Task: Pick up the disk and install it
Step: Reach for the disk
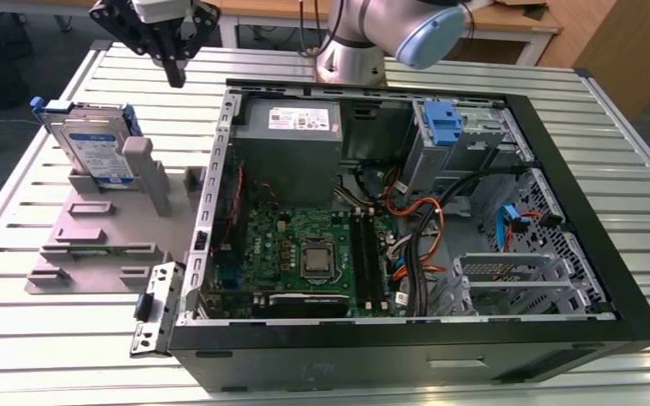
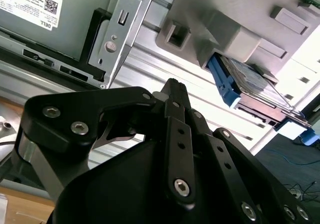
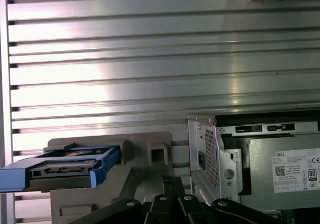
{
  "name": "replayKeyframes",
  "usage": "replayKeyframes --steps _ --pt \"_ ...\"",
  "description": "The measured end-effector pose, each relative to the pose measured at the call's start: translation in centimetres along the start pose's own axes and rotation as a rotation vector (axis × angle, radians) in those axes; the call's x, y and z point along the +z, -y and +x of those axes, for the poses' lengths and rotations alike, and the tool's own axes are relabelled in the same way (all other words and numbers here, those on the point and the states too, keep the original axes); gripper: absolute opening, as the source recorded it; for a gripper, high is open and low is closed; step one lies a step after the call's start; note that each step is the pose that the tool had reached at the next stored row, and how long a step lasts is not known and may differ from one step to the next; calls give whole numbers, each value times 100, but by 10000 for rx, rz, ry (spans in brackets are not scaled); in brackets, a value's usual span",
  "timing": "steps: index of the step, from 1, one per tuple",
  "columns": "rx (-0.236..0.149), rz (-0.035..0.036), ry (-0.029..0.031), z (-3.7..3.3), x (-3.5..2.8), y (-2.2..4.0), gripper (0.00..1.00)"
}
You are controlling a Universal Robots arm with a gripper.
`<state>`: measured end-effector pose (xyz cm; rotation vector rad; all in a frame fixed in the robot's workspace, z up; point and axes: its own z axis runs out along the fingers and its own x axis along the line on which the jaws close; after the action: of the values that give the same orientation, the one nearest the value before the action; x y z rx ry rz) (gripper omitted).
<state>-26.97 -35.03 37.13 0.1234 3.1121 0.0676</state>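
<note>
the slatted metal counter carries an open computer case lying on its side, with a grey power supply and a blue bracket at its far end. just beside the case, toward the exterior view's left, sits a grey stand. the disk stands on edge in a slot of that stand, clipped in its blue carrier, not yet picked up. the pincer hangs above the counter, near the disk but apart from it, pointing down. its fingers are pressed together and it grips nothing.

the step in hand looks like the approach to the disk. to do it well, i judge the fingers should spread wider than the disk is thick before descending, centre over its top edge, line up with its flat faces, and stay clear of the stand's grey post.
</note>
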Motion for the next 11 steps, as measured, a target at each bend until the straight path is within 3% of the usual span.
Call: replayKeyframes --steps 11 --pt "11 0 1 185 2 15 11"
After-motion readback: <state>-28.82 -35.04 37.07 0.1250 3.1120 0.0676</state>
